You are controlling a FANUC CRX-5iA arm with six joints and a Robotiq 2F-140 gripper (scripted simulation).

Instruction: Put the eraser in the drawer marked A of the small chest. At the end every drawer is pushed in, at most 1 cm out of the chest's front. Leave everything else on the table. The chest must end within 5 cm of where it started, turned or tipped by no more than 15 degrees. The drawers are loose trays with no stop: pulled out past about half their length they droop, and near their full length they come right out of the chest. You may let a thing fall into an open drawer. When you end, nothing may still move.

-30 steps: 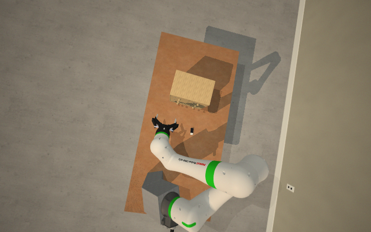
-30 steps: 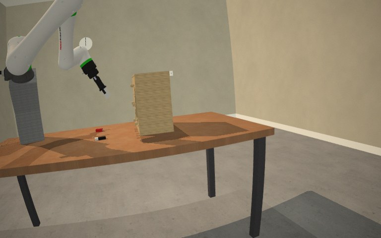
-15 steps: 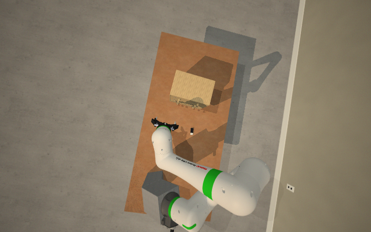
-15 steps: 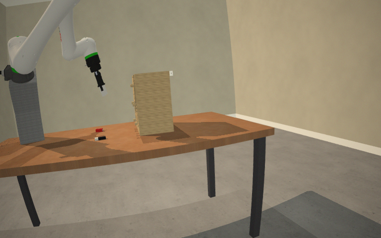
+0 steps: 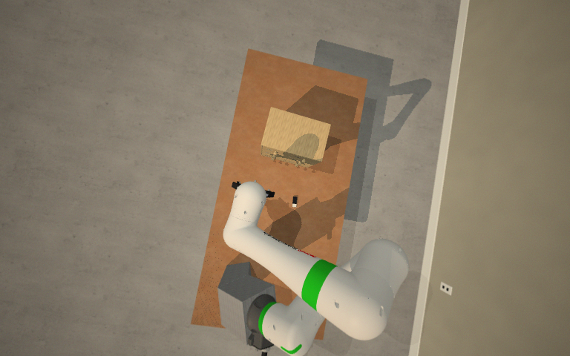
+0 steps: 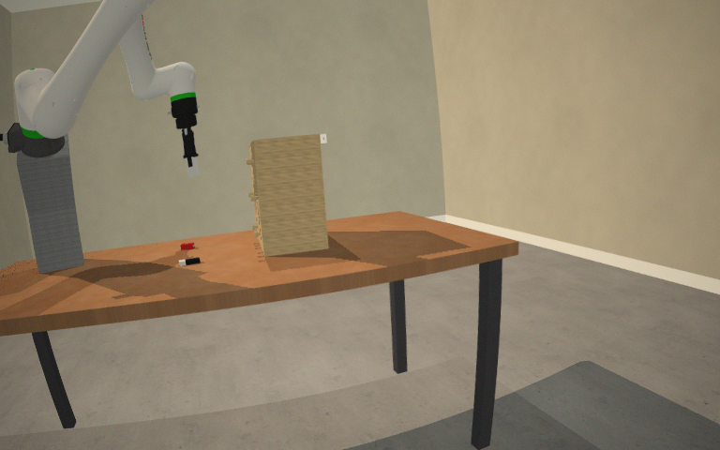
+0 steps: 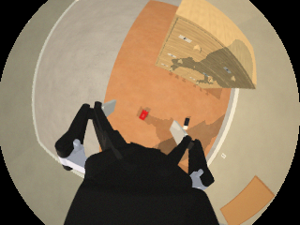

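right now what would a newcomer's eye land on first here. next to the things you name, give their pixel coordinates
The big white arm (image 5: 279,256) (image 6: 87,63), its open gripper (image 5: 253,189) (image 6: 191,167) (image 7: 143,115) above the table. Then the tall wooden chest (image 5: 296,132) (image 6: 291,196) (image 7: 202,58) on the table, and a small bright red object (image 6: 187,246) (image 7: 143,114) near a black-and-white one (image 5: 295,200) (image 6: 189,262) (image 7: 187,123).
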